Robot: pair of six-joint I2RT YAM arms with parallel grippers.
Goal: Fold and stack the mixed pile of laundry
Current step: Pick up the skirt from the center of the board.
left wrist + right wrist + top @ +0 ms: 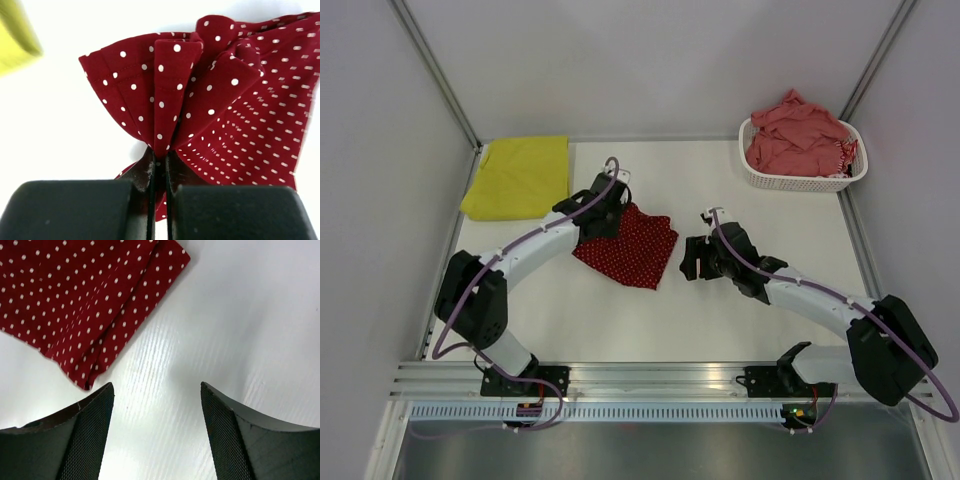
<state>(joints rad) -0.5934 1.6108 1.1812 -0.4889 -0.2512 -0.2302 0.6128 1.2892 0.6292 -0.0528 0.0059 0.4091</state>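
**Q:** What is the left gripper (160, 156) doing?

**A:** Left wrist view: its jaws are clenched on a gathered fold of the dark red white-dotted cloth (225, 115). The pinched pleat rises toward 12 o'clock from the fingertips. The rest of the cloth fans out toward 2 o'clock, lying on the white table (65, 150).

**Q:** And the right gripper (157, 390)?

**A:** Right wrist view: released. Its two fingers stand well apart with only bare table between them, and nothing is held. A folded corner of the same cloth lies at 11 o'clock from the fingertips, near but not touching.

**Q:** How is the scene arranged from above?

**A:** Top view: the dotted cloth lies near the middle of the table. The left gripper sits on its edge at 11 o'clock. The right gripper is just beside the cloth at 3 o'clock, apart from it.

The yellow-green garment (520, 175) lies flat at 10 o'clock from the cloth, in the far left corner and well apart. The white perforated basket (800, 182) stands at 2 o'clock, in the far right corner. It holds a crumpled salmon-pink garment (795, 135). At the basket's 3 o'clock rim a red-and-white striped edge (848, 155) shows. It may be a separate piece, but it is too small to tell.
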